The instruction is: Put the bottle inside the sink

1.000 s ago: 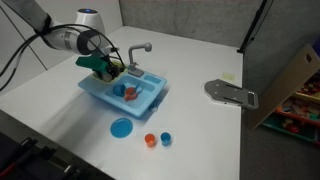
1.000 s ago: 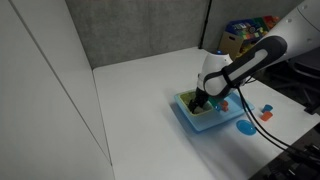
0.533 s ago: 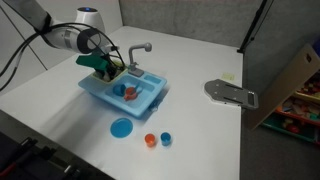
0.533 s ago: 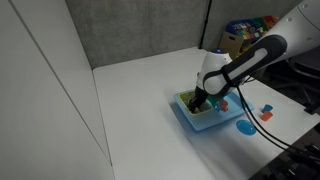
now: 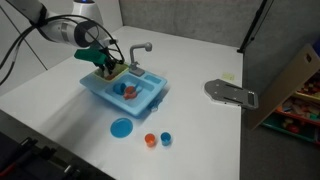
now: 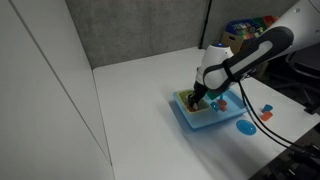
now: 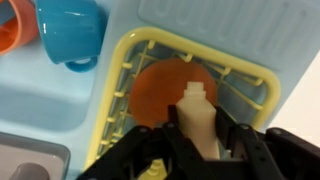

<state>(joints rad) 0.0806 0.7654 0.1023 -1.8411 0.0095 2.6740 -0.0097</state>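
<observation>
Wrist view: cream bottle (image 7: 200, 112) (smooth, narrow-necked)

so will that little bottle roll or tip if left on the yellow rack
Probably light and stiff: the bottle looks like smooth toy plastic. Its body looks rounded, so it could roll on the orange plate, though bars of the yellow rack might stop it.

Gripper (image 7: 205, 142) is hiding the lower half of the bottle (image 7: 198, 105), wrist view. Picture edge is cropping the orange cup (image 7: 10, 25).
</observation>
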